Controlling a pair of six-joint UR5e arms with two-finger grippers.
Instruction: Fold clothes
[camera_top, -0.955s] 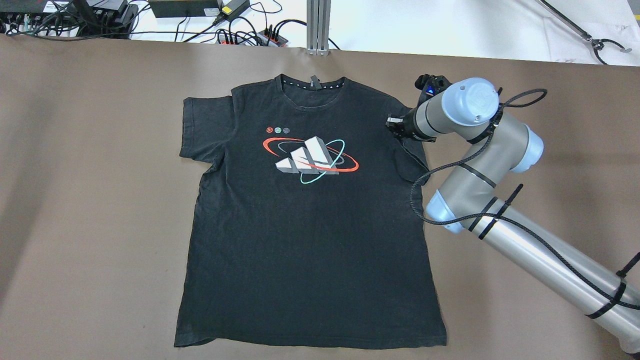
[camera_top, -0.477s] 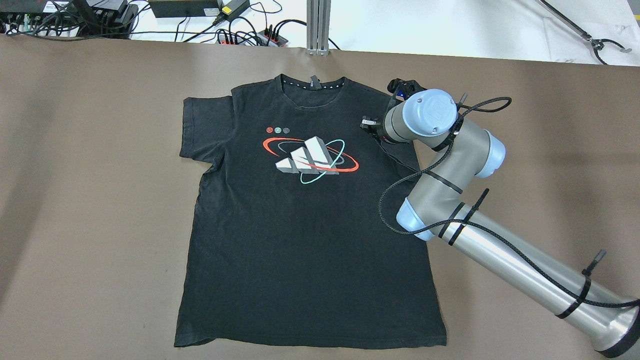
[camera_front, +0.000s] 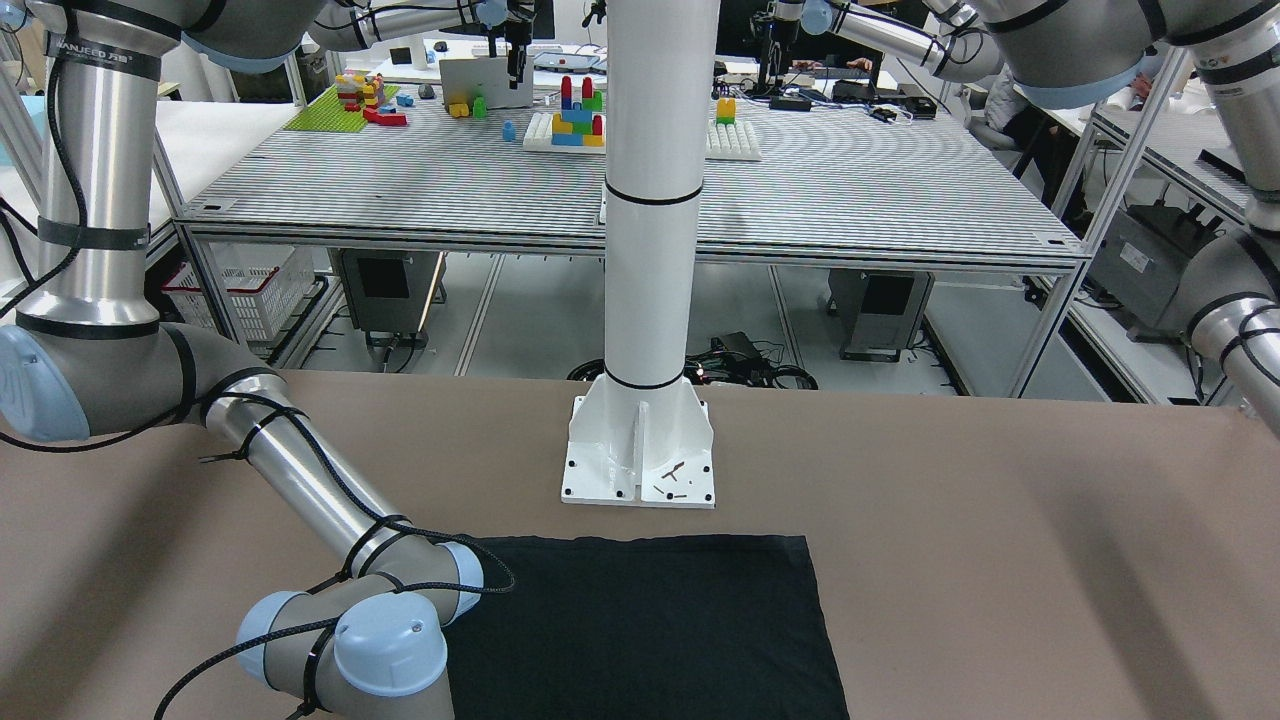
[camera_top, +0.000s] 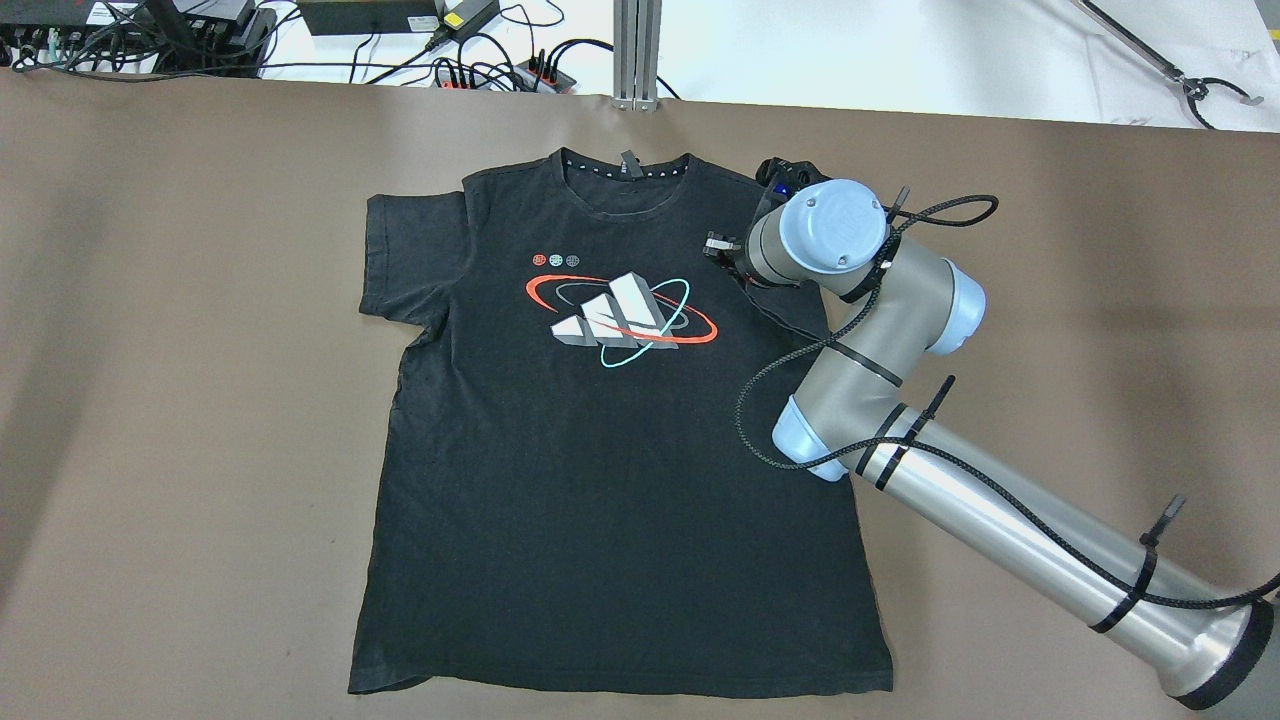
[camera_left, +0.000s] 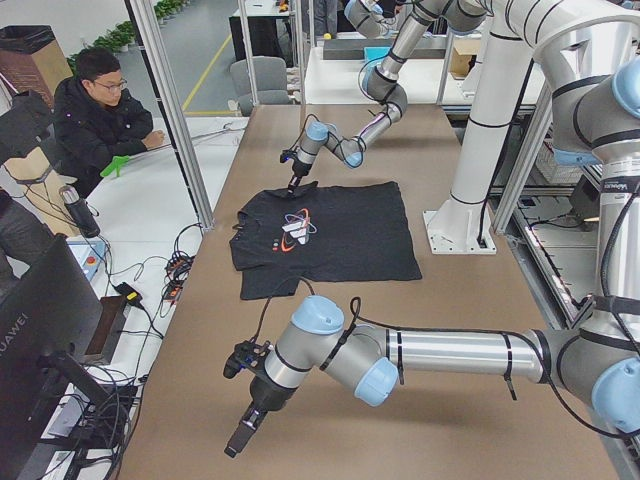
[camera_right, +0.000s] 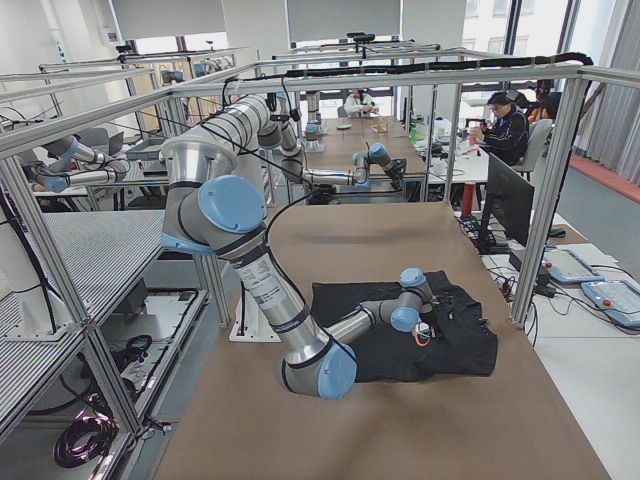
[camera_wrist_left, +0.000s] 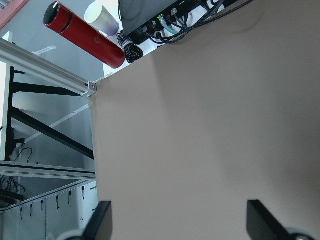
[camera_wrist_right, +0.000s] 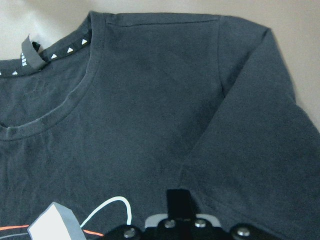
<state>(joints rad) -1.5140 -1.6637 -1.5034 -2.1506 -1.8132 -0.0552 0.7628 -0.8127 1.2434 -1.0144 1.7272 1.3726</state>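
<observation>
The black T-shirt (camera_left: 330, 235) is lying flat mid-frame on the brown table (camera_left: 200, 320). The right gripper (camera_left: 291, 184) is hanging over its upper-left edge; the left gripper (camera_left: 238, 440) is pointing downward at lower left.

Overhead, the right arm (camera_top: 870, 340) hides one sleeve of the shirt (camera_top: 600, 480).

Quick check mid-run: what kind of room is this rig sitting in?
Most likely a robotics lab or data-collection workshop: more robot arms on neighbouring aluminium-framed benches, toy building blocks on the next table, and an operator seated beside ours.
</observation>
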